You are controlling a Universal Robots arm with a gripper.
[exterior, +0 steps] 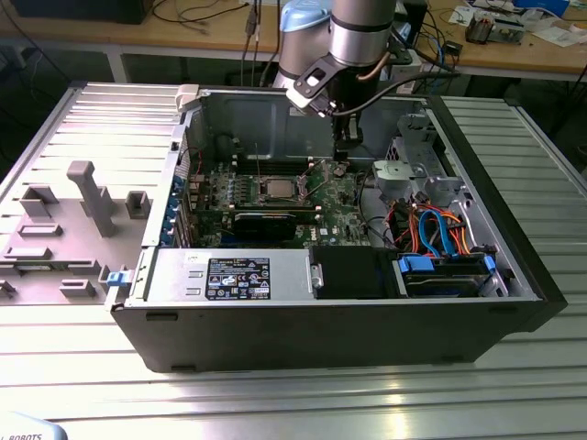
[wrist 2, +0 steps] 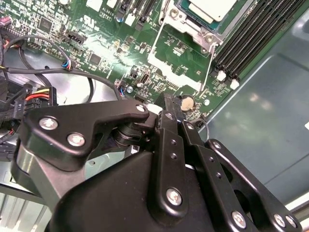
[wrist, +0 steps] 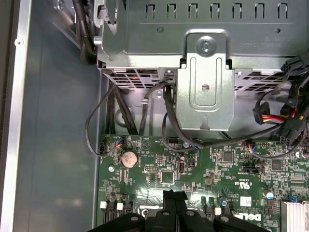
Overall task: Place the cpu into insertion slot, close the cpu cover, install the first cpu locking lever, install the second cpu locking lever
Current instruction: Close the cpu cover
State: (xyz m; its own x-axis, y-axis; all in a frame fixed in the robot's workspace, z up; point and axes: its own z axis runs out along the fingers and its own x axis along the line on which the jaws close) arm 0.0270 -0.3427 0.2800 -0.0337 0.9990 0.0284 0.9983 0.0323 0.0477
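Gripper (wrist 2: 172, 107) above motherboard (wrist 2: 111, 34), cpu (wrist 2: 210, 8) seated

The arm (exterior: 359, 32) was a silver-grey tube with a pale blue cap (exterior: 295, 20) on its joint. A black cable (exterior: 381, 81) looped past a white block (exterior: 310, 87) at the wrist. The gripper (wrist 2: 175, 113) was matte black, with flat link plates (wrist 2: 82, 128) pinned by silver screws (wrist 2: 174, 195) and narrowing to slim fingers (wrist: 170, 203).

I see the ribbed metal table (exterior: 367, 394) bearing the open computer case (exterior: 321, 330) at centre, and a grey fixture plate (exterior: 128, 247) at nine o'clock.
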